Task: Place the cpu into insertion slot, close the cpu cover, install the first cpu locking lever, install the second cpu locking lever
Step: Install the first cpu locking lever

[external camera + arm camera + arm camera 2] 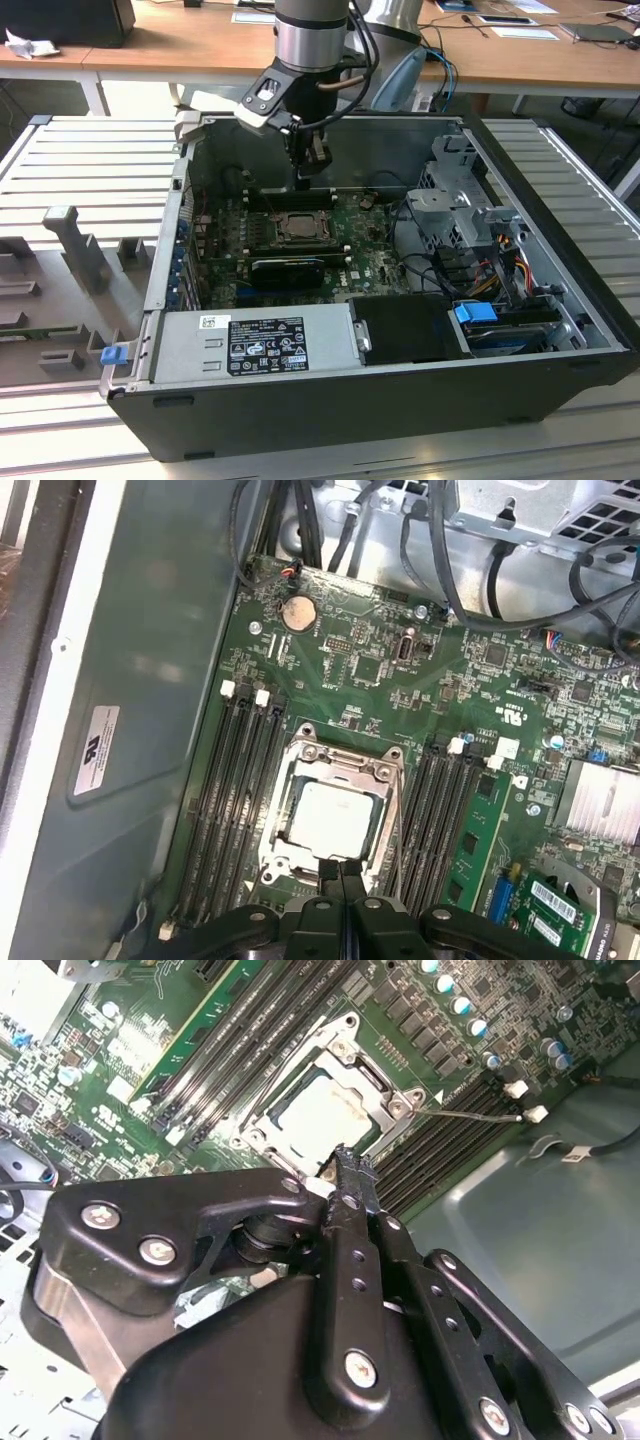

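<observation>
The open computer case [330, 420] lies on the ribbed desk [80, 160], its walls ringing the green motherboard [375, 262]. In the upper middle of the exterior view the tool [305, 178], fingers pressed narrow together, stands at the edge of the insertion slot [283, 228]. In both wrist views the cpu [332, 820] [325, 1120] sits there under the lowered cpu cover [345, 760], with memory slots [235, 800] close alongside. The fingertips [340, 872] hide only part of the cover's nearest edge, and one lever plainly sticks out over the memory slots.
</observation>
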Available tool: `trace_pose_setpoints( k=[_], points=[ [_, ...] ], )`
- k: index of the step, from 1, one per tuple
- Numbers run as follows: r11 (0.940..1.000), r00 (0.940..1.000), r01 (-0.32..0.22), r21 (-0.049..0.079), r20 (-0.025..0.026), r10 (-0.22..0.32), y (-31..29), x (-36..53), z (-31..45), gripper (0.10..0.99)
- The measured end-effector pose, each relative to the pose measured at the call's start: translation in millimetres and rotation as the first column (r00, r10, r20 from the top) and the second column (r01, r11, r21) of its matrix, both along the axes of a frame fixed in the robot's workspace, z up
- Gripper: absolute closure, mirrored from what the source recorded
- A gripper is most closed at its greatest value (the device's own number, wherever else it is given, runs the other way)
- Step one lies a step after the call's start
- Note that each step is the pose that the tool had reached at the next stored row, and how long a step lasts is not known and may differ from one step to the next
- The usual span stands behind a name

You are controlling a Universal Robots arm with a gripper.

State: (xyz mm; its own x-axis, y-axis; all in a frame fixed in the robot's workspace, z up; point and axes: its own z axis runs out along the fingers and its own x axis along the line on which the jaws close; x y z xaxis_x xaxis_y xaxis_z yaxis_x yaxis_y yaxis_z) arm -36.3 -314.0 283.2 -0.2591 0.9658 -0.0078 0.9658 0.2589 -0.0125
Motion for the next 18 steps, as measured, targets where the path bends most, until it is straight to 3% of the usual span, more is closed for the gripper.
trace_pose_setpoints(
  k=[12, 18],
  points=[
    [0.997, 0.997, -0.078, 0.0, 0.0, 0.078, 0.0, 0.0, 0.0, 0.98],
    [0.9921, 0.9921, -0.126, 0.0, 0.0, 0.126, 0.0, 0.0, 0.0, 0.98]
  ],
)
